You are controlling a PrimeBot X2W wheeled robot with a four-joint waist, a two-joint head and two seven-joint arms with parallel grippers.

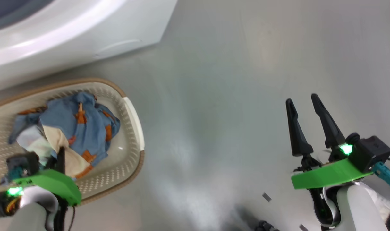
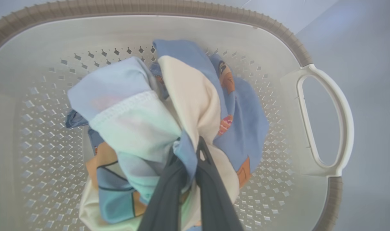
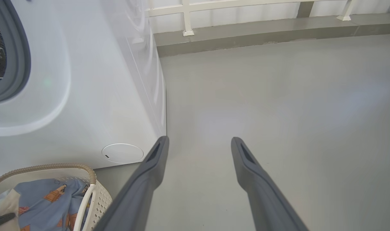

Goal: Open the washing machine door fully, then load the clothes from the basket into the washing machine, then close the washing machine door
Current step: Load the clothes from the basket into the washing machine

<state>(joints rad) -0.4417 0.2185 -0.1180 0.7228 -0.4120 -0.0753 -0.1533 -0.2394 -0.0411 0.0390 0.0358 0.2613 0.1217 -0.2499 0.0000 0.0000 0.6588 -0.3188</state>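
On the grey floor (image 1: 230, 96), the basket (image 1: 134, 126) lies lengthwise along the washing machine (image 1: 70, 35).

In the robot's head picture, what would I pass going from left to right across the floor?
the clothes → the basket's white handle → grey floor → the right gripper

The right gripper (image 1: 301, 98) has two long, dark, tapering fingers (image 1: 297, 134) above a bright green plate (image 1: 329, 175), a glowing green light (image 1: 345, 149), a black camera block (image 1: 373, 152), a teal plug (image 1: 385, 175) and a pale forearm (image 1: 355, 205). The left gripper (image 2: 188, 146) looks alike.
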